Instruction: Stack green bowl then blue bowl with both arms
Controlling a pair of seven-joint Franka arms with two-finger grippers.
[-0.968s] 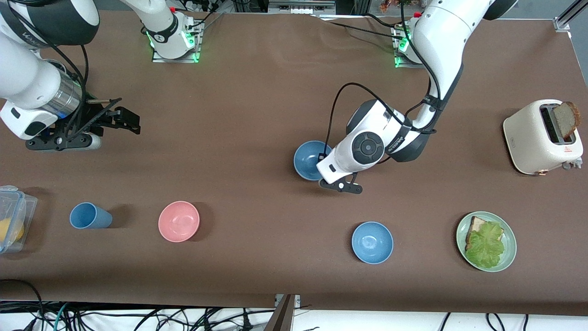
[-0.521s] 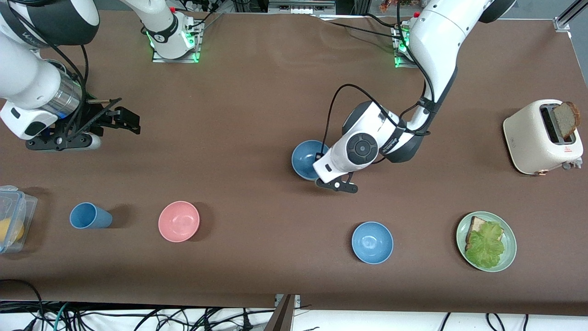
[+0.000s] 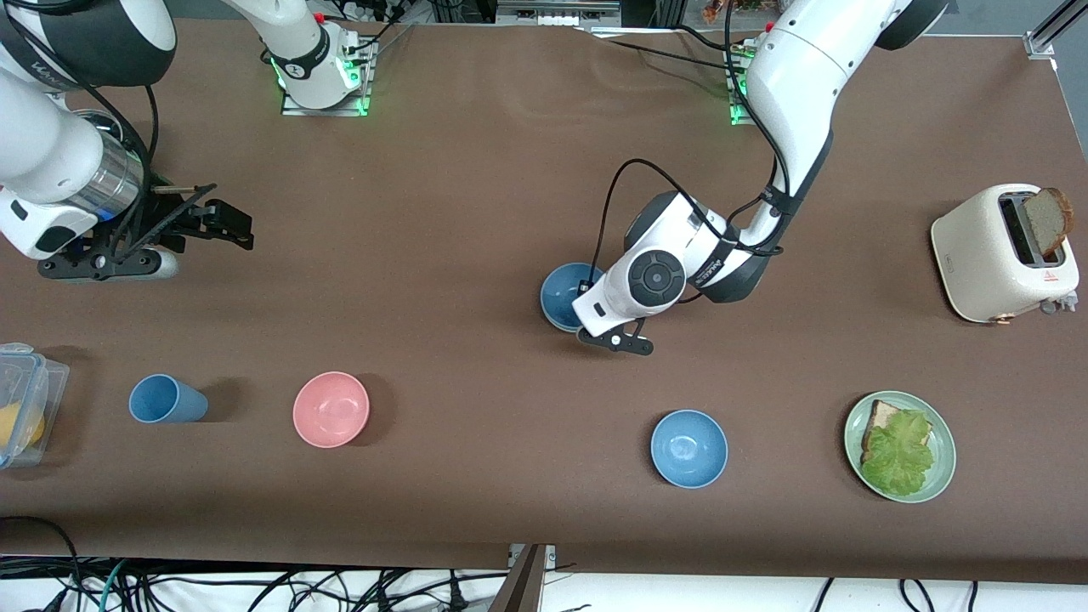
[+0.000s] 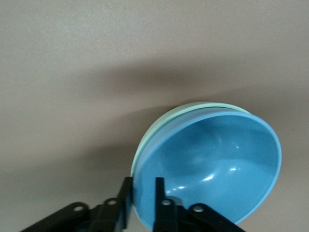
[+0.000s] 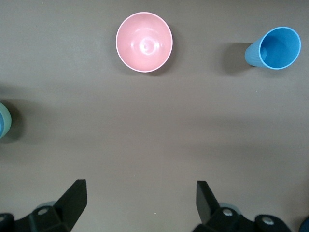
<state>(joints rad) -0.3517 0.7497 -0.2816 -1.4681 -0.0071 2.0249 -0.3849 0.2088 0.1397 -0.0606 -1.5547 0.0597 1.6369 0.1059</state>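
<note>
The dull blue bowl [image 3: 563,293] sits nested inside the green bowl, at the middle of the table. The green bowl shows only as a thin pale rim round it in the left wrist view [image 4: 159,126]. My left gripper [image 3: 592,299] is opening at the stack's rim, one finger inside the blue bowl [image 4: 212,159] and one outside, seen in the left wrist view [image 4: 143,186]. My right gripper [image 3: 229,223] is open and empty above bare table toward the right arm's end; it also shows in the right wrist view [image 5: 141,193], where it waits.
A brighter blue bowl [image 3: 688,448], a pink bowl [image 3: 331,409] and a blue cup [image 3: 166,399] stand nearer the front camera. A green plate [image 3: 943,476] with bread and lettuce and a toaster [image 3: 1003,255] are at the left arm's end. A plastic container [image 3: 21,408] is at the right arm's end.
My left gripper and the blue bowl have shifted slightly toward the right arm's end. My right arm has barely moved.
</note>
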